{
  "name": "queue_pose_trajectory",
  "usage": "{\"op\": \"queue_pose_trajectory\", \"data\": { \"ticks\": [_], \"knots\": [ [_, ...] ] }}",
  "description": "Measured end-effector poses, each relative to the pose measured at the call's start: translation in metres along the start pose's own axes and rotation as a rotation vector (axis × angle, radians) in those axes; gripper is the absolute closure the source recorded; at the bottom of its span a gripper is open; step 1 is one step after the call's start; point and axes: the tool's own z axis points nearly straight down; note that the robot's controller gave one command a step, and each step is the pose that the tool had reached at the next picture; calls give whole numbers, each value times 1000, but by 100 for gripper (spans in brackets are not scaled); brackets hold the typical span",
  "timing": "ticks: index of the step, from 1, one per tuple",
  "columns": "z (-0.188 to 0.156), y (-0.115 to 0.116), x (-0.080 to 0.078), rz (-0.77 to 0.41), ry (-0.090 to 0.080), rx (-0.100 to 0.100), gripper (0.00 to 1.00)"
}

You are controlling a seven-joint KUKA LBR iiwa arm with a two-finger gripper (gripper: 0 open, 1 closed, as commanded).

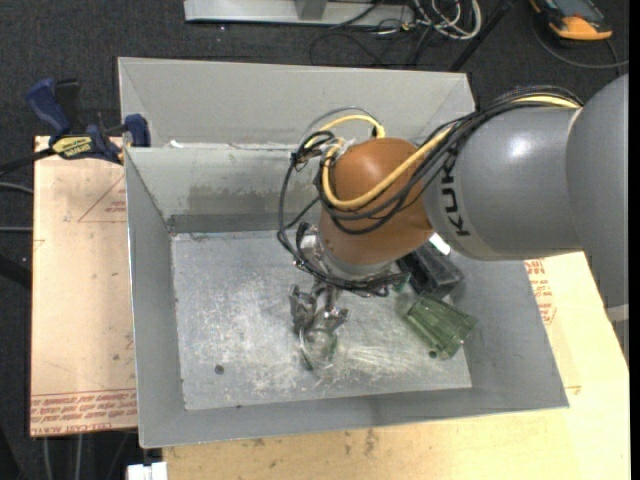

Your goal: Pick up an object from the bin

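Single camera, high above bin, tilted down, close

I see the grey bin, its floor scuffed and scratched. A greenish see-through block lies near the right wall, with a dark thing just behind it. A small clear piece sits mid-floor, nearer the front wall.

Scuffed matt metal bin; translucent green plastic block; glossy orange cover
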Motion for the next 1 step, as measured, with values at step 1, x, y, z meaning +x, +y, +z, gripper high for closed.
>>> {"op": "queue_pose_trajectory", "data": {
  "ticks": [1],
  "knots": [
    [0,0,0,0,0,0,100]
  ]
}}
